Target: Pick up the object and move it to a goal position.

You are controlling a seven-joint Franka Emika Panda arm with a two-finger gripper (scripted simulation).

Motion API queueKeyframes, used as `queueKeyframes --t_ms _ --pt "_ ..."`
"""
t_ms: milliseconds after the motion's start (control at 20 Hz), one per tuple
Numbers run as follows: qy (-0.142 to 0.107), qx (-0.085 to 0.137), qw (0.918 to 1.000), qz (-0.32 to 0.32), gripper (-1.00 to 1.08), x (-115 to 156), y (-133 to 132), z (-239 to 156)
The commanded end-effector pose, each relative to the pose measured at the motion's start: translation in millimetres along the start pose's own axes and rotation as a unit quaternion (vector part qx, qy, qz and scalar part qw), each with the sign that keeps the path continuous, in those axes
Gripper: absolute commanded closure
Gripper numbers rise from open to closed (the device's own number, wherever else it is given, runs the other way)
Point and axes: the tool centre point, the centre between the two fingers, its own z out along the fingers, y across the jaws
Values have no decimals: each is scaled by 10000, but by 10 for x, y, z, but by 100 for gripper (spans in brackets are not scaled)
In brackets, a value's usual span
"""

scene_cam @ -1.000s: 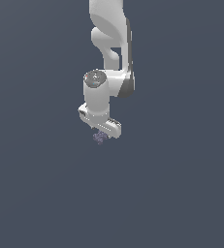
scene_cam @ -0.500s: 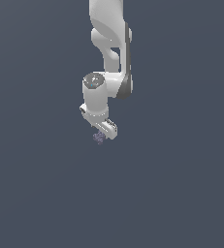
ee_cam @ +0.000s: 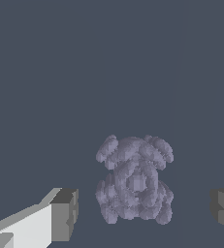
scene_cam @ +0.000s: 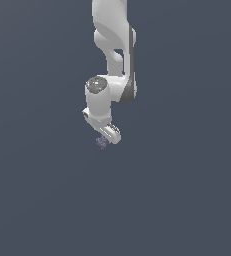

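Item: arm point(scene_cam: 112, 45); white, jointed, reaching down from the top of the exterior view onto a plain dark grey floor point(scene_cam: 187, 200); wrist pointed downward, a posture that suits a top-down pick.

Item: gripper point(scene_cam: 106, 138); spread wide, holding nothing; in the wrist view its two fingers point(ee_cam: 64, 214) stand well apart, one on each side of the clump, with clear floor showing between each grey pad and the clump; neither pad touches it. The spread is presumably kept so the fingers can pass down either side before closing.

Item: object point(ee_cam: 134, 180); a tiny, lumpy, purple-grey clump, made of many rounded knobs, wider lobes at one end and a fuller body at the other; much smaller than the gripper; it lies on the floor directly below the gripper, roughly centred between the fingers though a little nearer one than the other. In the exterior view it point(scene_cam: 102, 143) peeks out just under the gripper's lower edge, only its upper edge masked by it.

Item: goal position; no marker visible in either view; location cannot be told.

Step in hand, as judged: alignment over the clump is done or nearly so; the grasp itself is not yet made; lifting and carrying remain.

Handling note: the knobbly, uneven surface gives the flat pads few broad contact faces; an off-centre close may nudge or twist the clump rather than pinch it.
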Motion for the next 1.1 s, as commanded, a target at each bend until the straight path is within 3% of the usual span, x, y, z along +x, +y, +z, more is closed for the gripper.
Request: queueKeyframes --t_ms 0,600,650,1050 --pt "-3 -3 10000 5 -92 -4 5 73" --pt "-2 -3 10000 25 -92 -6 7 459" --pt "-2 -3 10000 25 108 -6 7 459" --pt "-2 -3 10000 25 108 -6 7 459"
